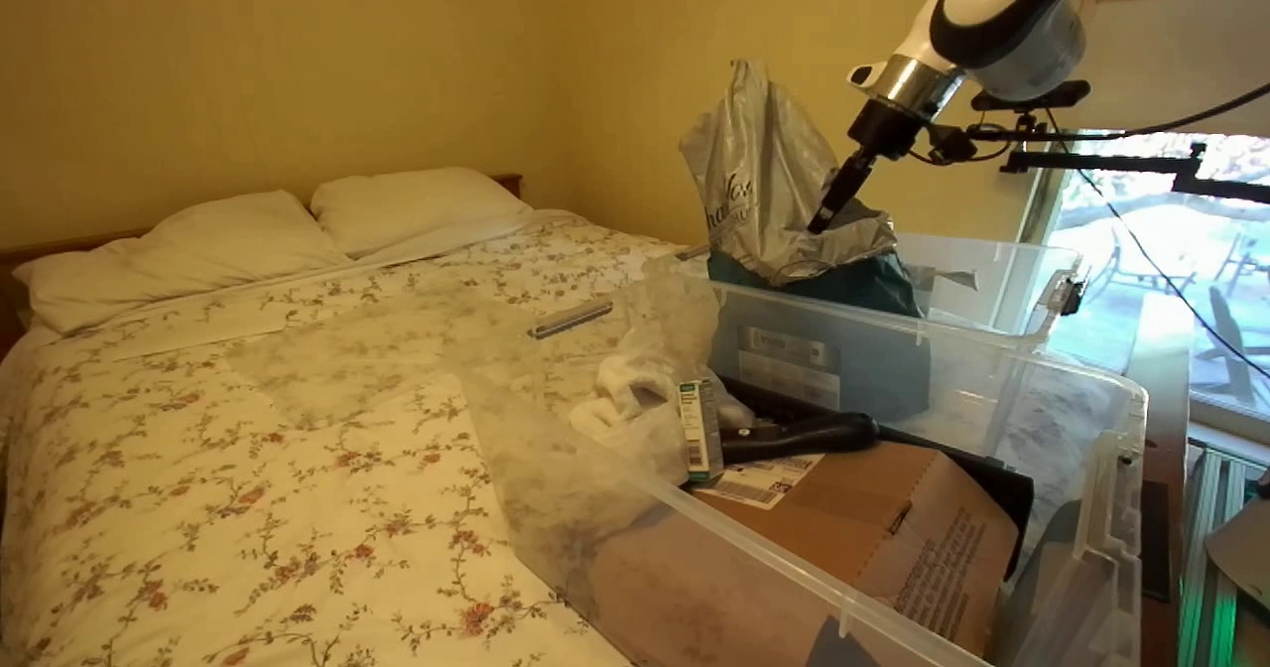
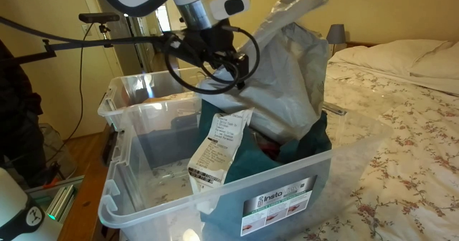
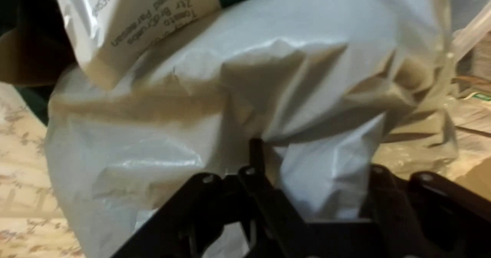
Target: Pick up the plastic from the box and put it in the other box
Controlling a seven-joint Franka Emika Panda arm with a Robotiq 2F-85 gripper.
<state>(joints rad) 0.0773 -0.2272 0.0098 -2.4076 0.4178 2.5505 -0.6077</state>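
Note:
The plastic (image 1: 764,181), a crinkly grey-white bag with dark script, rises upright from the top of the teal bag (image 2: 247,162) inside the other box (image 2: 154,212). Its lower part is tucked into the teal bag. In an exterior view my gripper (image 1: 819,220) points down into the plastic's side. The wrist view has the gripper (image 3: 312,162) with its jaws apart and a loose fold of plastic between them. One finger (image 3: 256,154) shows against the plastic; the opposite fingertip is hidden. The box (image 1: 843,600), wide and clear-walled, stands alongside the other box.
Inside the box lie a cardboard carton (image 1: 873,508), a black handled item (image 1: 804,437) and crumpled clear plastic (image 1: 645,409). A paper receipt (image 2: 218,144) hangs from the teal bag. The bed (image 1: 347,468) borders both boxes, and a wooden ledge (image 2: 89,190) runs along the opposite side.

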